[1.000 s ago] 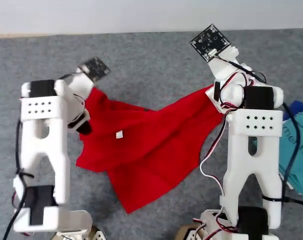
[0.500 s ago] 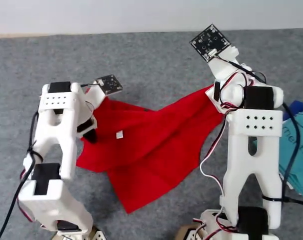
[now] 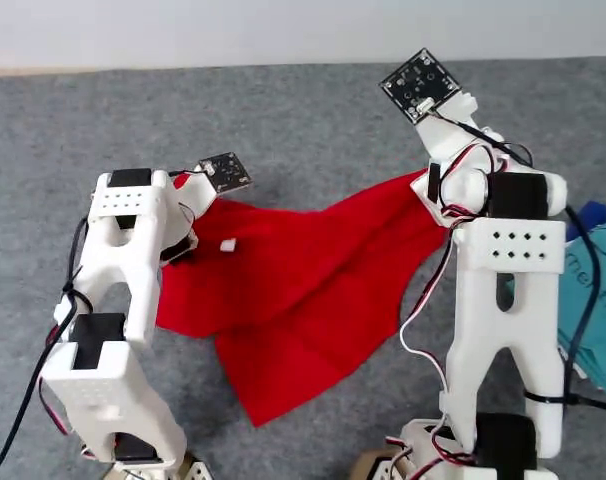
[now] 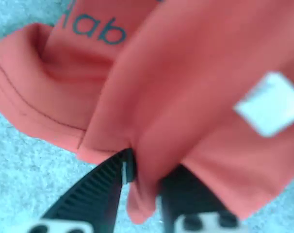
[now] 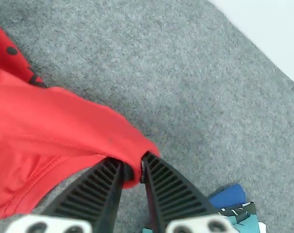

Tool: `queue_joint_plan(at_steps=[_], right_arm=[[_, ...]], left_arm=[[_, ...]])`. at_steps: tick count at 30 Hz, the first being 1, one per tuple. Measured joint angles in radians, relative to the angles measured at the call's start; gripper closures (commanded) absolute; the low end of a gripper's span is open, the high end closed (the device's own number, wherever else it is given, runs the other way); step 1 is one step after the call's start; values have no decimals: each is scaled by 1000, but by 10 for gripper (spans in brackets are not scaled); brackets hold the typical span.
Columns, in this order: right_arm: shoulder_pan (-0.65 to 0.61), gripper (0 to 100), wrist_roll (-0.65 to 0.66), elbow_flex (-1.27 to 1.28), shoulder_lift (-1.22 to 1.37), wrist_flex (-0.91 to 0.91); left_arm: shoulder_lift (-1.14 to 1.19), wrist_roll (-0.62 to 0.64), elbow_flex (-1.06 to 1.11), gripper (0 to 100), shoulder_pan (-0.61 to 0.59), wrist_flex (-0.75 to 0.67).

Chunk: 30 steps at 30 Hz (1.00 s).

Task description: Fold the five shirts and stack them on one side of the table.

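Note:
A red shirt lies stretched between the two arms, mostly on the grey table, its lower part reaching to a point near the front. The left gripper is shut on a fold of the red shirt at its left end, beside a small white label. My right gripper is shut on the red shirt at a corner, at the right end. In the high view the left gripper and the right gripper hold the cloth's two upper ends.
More shirts, teal and blue, lie piled at the table's right edge, also seen as a teal and blue pile beside the right gripper. Bare grey table stretches behind the arms to a pale wall.
The left arm has come down and closed its gripper on its end of the red shirt. The right arm has kept still.

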Motion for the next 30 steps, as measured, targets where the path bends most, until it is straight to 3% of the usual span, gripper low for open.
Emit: queue_joint_plan(at_steps=[10,17,21,30], right_arm=[[0,988,0,-38,0,0],[0,988,0,-64,-2,18],[0,988,0,-64,-2,20],[0,988,0,-66,-2,77]], left_arm=[[-77,-2,-273,993,-12,193],[-170,-6,-315,946,-12,290],[-147,-6,-249,858,-12,295],[103,-2,-219,855,-12,207]])
